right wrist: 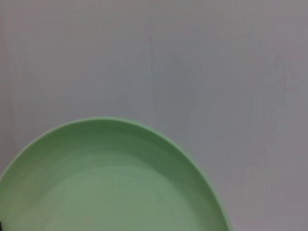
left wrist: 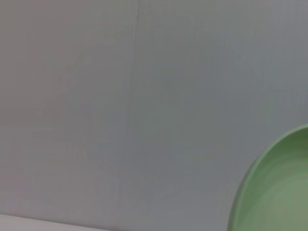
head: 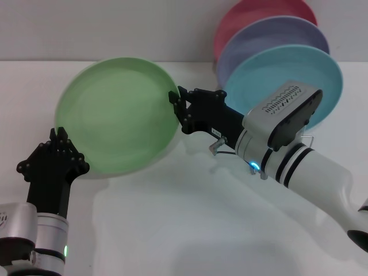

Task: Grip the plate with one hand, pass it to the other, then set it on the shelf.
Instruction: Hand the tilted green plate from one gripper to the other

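Observation:
The light green plate (head: 118,112) is held up above the table, tilted with its face toward the head camera. My left gripper (head: 60,135), on the silver-grey arm, is shut on its lower left rim. My right gripper (head: 176,102), on the white black-banded arm, meets the plate's right rim. Part of the plate (left wrist: 276,190) fills a corner of the left wrist view, and the plate (right wrist: 106,183) looms large in the right wrist view. Behind the right arm, only bits of wire of the shelf (head: 217,145) show.
Three plates stand on edge in the shelf at the back right: a sky-blue plate (head: 310,69) in front, a lavender plate (head: 276,31) behind it and a red plate (head: 253,11) at the back. A grey wall rises behind the white table (head: 172,218).

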